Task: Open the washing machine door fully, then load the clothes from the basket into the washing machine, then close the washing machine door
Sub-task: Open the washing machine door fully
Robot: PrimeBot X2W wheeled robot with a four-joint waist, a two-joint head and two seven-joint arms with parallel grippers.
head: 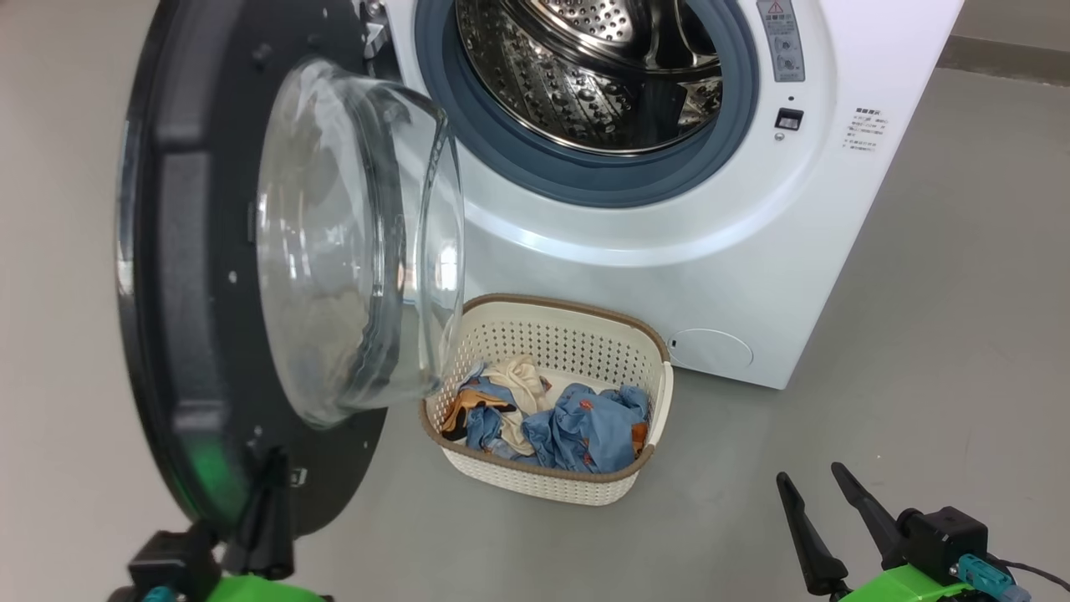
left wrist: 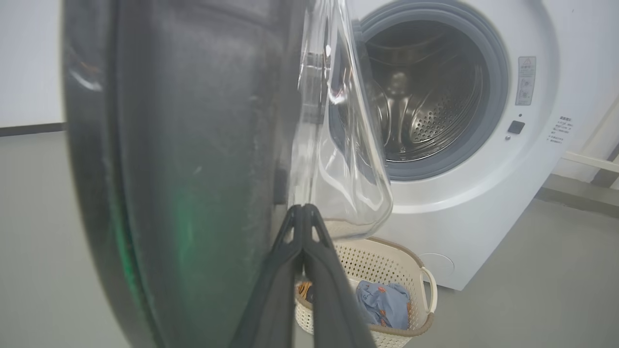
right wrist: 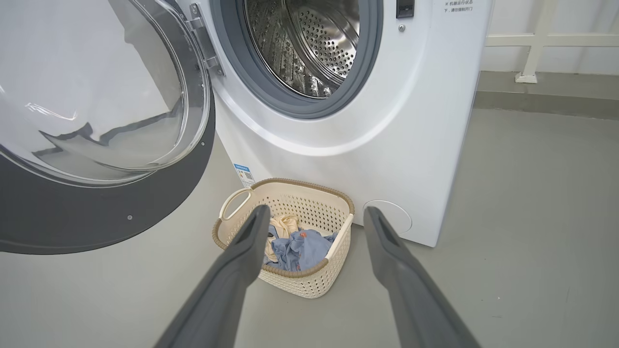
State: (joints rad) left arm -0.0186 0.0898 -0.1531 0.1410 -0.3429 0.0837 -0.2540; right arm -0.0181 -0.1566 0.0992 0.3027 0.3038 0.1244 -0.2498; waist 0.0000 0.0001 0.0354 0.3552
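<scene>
Grey, plain floor (head: 919, 351) lay under everything, with a pale wall (right wrist: 556, 19) behind. At the left the washing machine door (head: 192, 251) stood open. My left gripper (head: 274, 468), fingers pressed together and holding nothing, was near its lower black rim. The basket (head: 577, 334) with the clothes (head: 585, 426) stood before the washing machine (head: 710, 251). At the right, my right gripper (head: 809, 472) was wide open and empty.

The washing machine door (head: 192, 251) stands open; clothes (head: 577, 422) lie in the basket (head: 577, 347).
</scene>
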